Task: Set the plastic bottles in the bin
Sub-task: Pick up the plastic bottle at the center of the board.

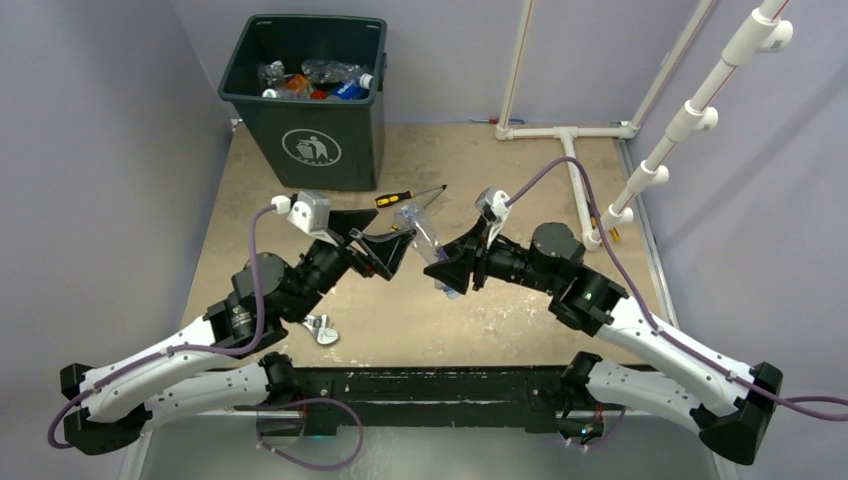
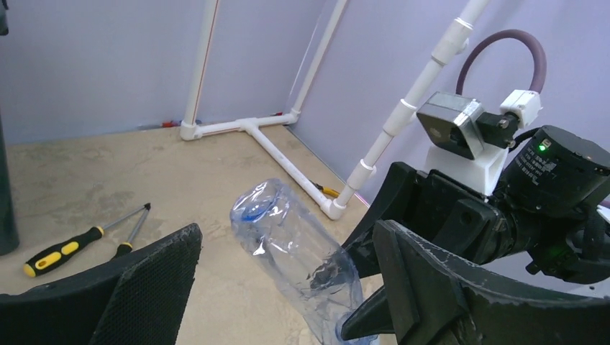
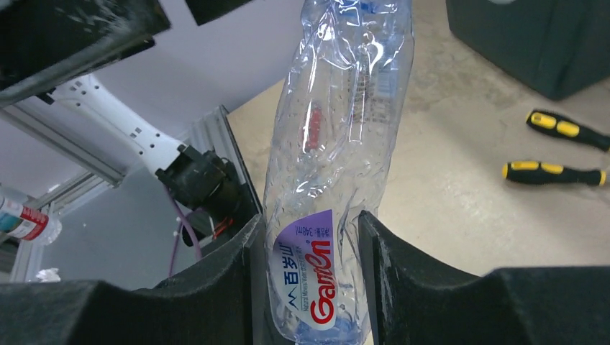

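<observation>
Clear bottle (image 3: 338,129) with purple, white and red label, dark green bin (image 1: 350,130), yellow-and-black screwdrivers (image 3: 550,172)

The crushed bottle (image 3: 338,144) runs off the top and bottom edges of the right wrist view, its lower end buried between the fingers of the right pincer (image 3: 309,228). In the bin (image 1: 355,140), the heaped bottles (image 1: 318,82) are too small to count.
</observation>
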Available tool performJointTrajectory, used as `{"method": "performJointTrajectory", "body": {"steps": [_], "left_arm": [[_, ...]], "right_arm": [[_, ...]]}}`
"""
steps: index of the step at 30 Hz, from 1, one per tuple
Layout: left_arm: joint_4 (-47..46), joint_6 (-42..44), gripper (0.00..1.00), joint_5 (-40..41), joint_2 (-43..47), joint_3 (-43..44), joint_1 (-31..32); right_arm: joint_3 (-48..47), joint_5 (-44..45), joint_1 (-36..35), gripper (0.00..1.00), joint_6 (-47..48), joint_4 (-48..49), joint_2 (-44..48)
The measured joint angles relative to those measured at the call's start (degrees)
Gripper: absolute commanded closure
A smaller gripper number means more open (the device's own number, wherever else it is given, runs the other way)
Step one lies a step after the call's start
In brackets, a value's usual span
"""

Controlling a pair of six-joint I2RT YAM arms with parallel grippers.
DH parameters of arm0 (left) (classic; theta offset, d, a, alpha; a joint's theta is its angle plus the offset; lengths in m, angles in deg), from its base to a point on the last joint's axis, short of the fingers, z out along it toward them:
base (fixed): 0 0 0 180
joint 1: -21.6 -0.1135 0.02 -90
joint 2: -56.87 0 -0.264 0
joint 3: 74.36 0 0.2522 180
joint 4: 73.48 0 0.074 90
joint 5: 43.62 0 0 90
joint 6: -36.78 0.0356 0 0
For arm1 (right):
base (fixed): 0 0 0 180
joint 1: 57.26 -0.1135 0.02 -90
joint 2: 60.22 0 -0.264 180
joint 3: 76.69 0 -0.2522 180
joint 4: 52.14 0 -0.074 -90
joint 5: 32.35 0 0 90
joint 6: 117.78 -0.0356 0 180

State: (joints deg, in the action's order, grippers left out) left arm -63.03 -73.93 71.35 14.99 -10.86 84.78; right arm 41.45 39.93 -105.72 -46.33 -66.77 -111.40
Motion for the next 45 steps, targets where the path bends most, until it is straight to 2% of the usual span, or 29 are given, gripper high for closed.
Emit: {"method": "performJointTrajectory", "body": {"steps": [8,13,20,24,27,29,32,33,34,35,38,41,45], "left_arm": [[1.7,1.5,0.08,-3.2,2.3,0.0,0.0],[1.3,-1.3,0.07,-5.9,2.5,0.0,0.0],[-1.7,-5.6,0.08,-10.1,-0.1,0.1,0.0],[-1.7,-7.5,0.17,-10.9,-3.0,0.2,0.0],[-1.2,-8.4,0.36,-11.1,-4.1,0.2,0.0],[-1.5,-8.8,0.52,-11.5,-4.0,0.2,0.0],[-1.5,-8.9,0.72,-11.2,-4.1,0.3,0.1],[-1.4,-9.0,0.76,-11.2,-4.1,0.3,0.1],[-1.6,-9.0,0.80,-11.1,-4.2,0.3,0.1],[-1.5,-8.7,0.84,-10.9,-4.2,0.4,0.1],[-0.9,-7.5,0.85,-9.6,-4.6,1.7,0.2],[0.5,-3.6,0.81,-5.9,-6.4,6.1,0.2],[0.1,7.4,0.78,3.7,-11.7,17.4,0.2]], "right_arm": [[4.8,0.4,-2.3,0.85,2.3,12.0,3.5],[6.8,0.4,-4.0,0.86,2.3,18.0,2.7],[7.0,4.5,-10.6,0.87,4.5,22.6,1.3],[7.0,7.8,-13.6,0.87,6.0,23.7,1.3],[7.0,9.8,-14.7,0.87,6.7,24.5,1.3],[7.1,11.0,-14.9,0.80,7.2,24.8,1.3],[7.2,11.9,-15.1,0.43,7.7,25.2,1.0],[7.2,12.2,-15.2,0.27,7.7,25.3,0.9],[7.2,12.7,-15.3,0.07,7.8,25.3,0.9],[7.2,12.9,-15.2,0.02,7.4,25.0,0.9],[7.2,14.0,-15.2,0.01,7.0,23.9,1.1],[6.6,14.8,-15.2,0.01,6.2,21.0,2.0],[4.4,15.9,-15.2,0.01,5.7,16.1,5.6]]}}
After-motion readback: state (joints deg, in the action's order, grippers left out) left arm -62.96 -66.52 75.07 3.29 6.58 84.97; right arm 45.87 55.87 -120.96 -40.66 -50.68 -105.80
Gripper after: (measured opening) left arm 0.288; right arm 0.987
